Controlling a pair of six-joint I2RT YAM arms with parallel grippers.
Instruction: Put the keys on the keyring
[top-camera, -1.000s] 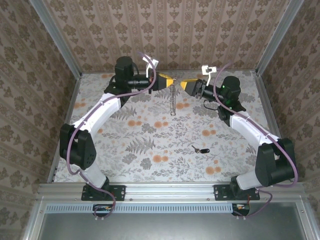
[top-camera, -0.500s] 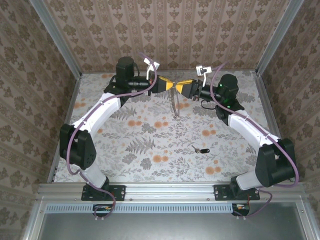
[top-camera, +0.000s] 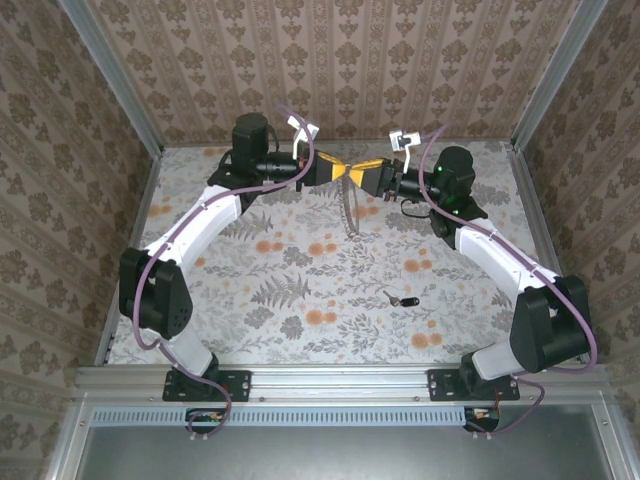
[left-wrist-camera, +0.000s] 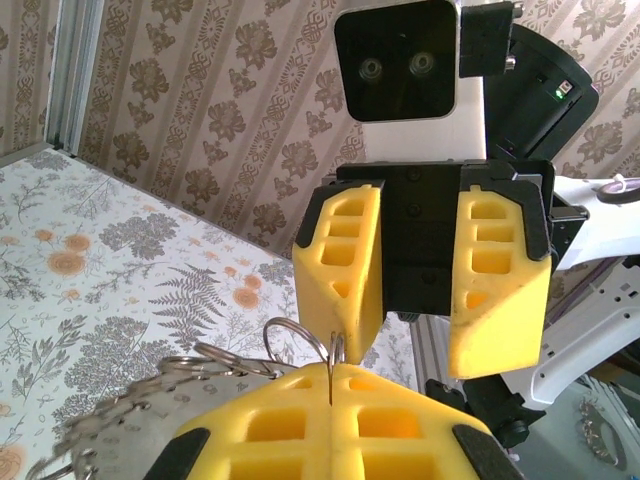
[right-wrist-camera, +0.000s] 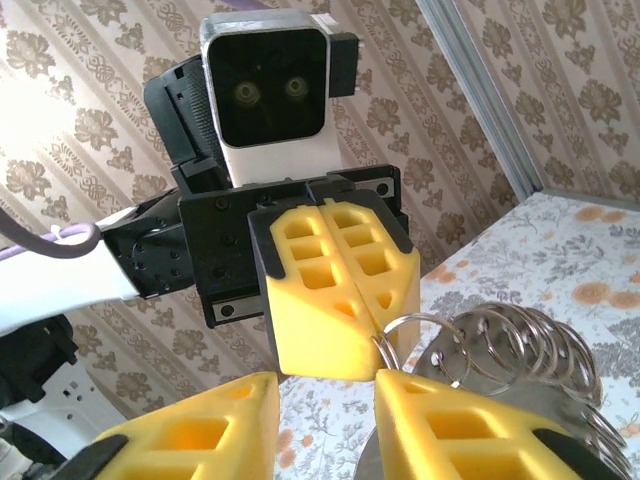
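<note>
Right end effector (top-camera: 356, 173) moved closer, parted, left end effector (top-camera: 340, 171) clenched on coiled wire keyring (top-camera: 348, 208)

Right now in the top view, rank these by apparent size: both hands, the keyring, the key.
1. Tied, they look alike: left hand and right hand.
2. The keyring, a thin strip hanging edge-on between them.
3. The key, clearly the smallest.

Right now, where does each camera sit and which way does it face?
Top external: above, behind the bases, looking down on the table; both arms, left pincer and right pincer nearly touching.
Left wrist: on the left arm, facing the right pincer; own fingers shut on the keyring.
Right wrist: on the right arm, facing the left pincer; own fingers apart.
Both wrist views share the keyring.
</note>
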